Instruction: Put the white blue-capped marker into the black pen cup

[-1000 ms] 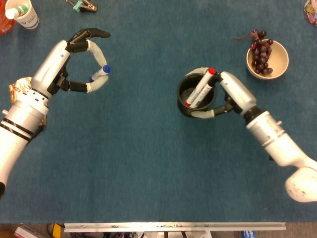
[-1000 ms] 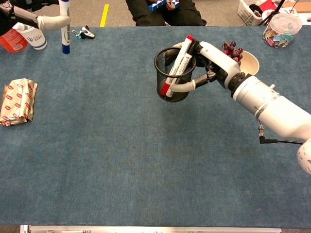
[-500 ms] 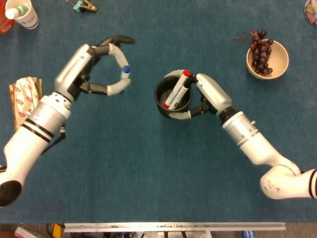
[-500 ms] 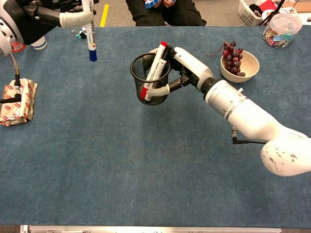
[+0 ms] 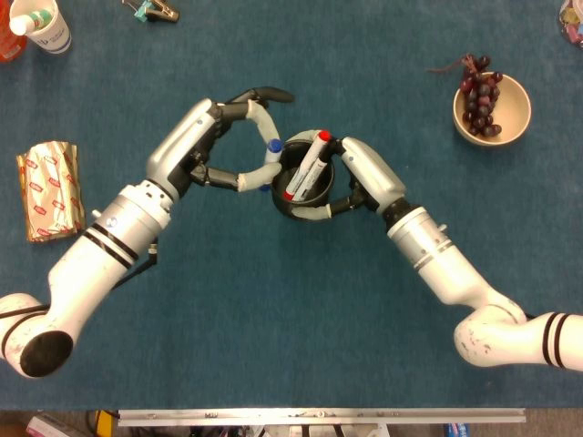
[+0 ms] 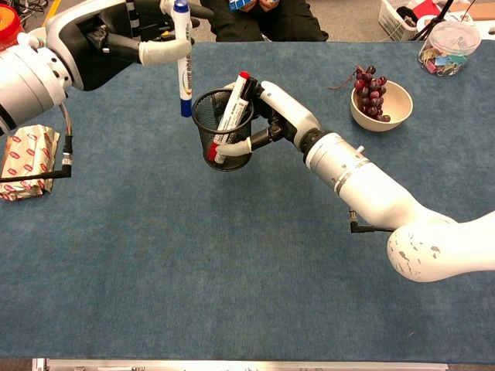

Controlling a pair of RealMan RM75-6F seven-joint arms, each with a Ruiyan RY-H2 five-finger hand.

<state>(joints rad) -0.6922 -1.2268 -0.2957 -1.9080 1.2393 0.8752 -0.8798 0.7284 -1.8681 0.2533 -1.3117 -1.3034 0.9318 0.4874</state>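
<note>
While the right hand (image 6: 271, 116) grips the black pen cup (image 6: 224, 141) near the middle of the blue desk (image 6: 193, 270), the left hand (image 6: 147, 39) pinches the white blue-capped marker (image 6: 183, 58) upright between thumb and a finger, cap downward in the chest view. The marker hangs just left of the cup's rim, its lower tip level with the rim, not inside. In the head view its blue end (image 5: 273, 146) sits just beside the cup's (image 5: 305, 177) left edge, the left hand (image 5: 223, 146) and right hand (image 5: 360, 173) on either side. A red-capped marker (image 6: 230, 116) leans inside the cup. At the upper right of the frame stands a bowl of grapes (image 6: 379, 99); at the left edge lies a foil packet (image 6: 27, 161).
</note>
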